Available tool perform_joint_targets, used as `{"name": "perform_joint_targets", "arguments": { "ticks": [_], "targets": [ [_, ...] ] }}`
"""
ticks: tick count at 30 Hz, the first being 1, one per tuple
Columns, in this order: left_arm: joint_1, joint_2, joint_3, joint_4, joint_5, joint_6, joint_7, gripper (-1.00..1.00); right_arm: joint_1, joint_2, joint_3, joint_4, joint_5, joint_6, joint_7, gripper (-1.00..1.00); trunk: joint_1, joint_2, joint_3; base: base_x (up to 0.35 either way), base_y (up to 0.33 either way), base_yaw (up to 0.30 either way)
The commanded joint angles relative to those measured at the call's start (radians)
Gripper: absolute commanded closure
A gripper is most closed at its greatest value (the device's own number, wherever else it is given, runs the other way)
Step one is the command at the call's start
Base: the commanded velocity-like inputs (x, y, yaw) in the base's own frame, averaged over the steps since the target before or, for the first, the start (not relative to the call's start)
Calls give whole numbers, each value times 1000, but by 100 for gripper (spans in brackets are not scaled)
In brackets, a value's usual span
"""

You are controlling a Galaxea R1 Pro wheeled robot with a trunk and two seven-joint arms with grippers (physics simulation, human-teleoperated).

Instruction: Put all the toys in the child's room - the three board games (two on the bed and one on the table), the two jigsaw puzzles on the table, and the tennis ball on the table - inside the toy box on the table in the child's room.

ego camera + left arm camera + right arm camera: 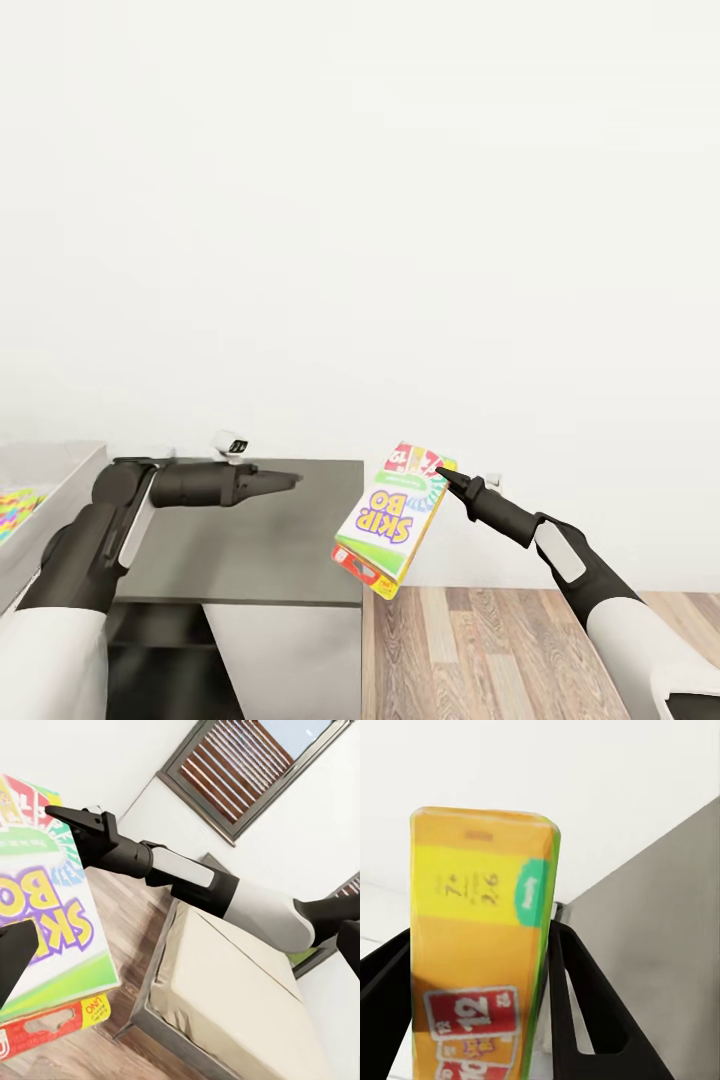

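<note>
My right gripper (441, 474) is shut on the top edge of the white-green "SKIP-BO" board game (392, 520), which hangs tilted in the air just past the table's right end. In the right wrist view the box's yellow-orange end (480, 907) sits clamped between the black fingers (585, 1005). My left gripper (290, 480) reaches out level over the table (250, 545); its fingers (15, 960) stand wide apart with nothing between them. The left wrist view looks onto the box (45, 922) and the right gripper (60, 815). At the far left is the toy box (60, 485) with a jigsaw puzzle (18, 508) inside.
A plain white wall fills the background ahead. Wood-plank floor (500, 650) lies to the right of the table's end. The bed (225, 1005) with its beige mattress and a dark-framed window (247, 765) show in the left wrist view.
</note>
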Motion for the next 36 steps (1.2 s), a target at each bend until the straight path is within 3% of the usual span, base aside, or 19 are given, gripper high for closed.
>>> {"name": "perform_joint_targets", "arguments": {
  "ticks": [1, 7, 26, 36],
  "targets": [
    [0, 2, 9, 0, 0, 11, -4, -100, -1, 0, -2, 0, -3, 7, 1, 100, 0, -1, -1, -6, 0, 0],
    [1, 5, 36, 0, -3, 20, -4, -100, -1, 1, -2, 0, -3, 7, 2, 100, -23, 41, 18, -1, 0, 0],
    [-1, 5, 35, -2, -7, 28, -4, -100, -1, 0, -2, 0, -2, 1, 11, 100, -96, 174, 77, -3, 0, 0],
    [-1, 4, 33, -3, -7, 28, -4, -100, -1, 1, -1, 1, -2, -4, 31, 100, -134, 244, 108, -122, 0, 0]
  ]
}}
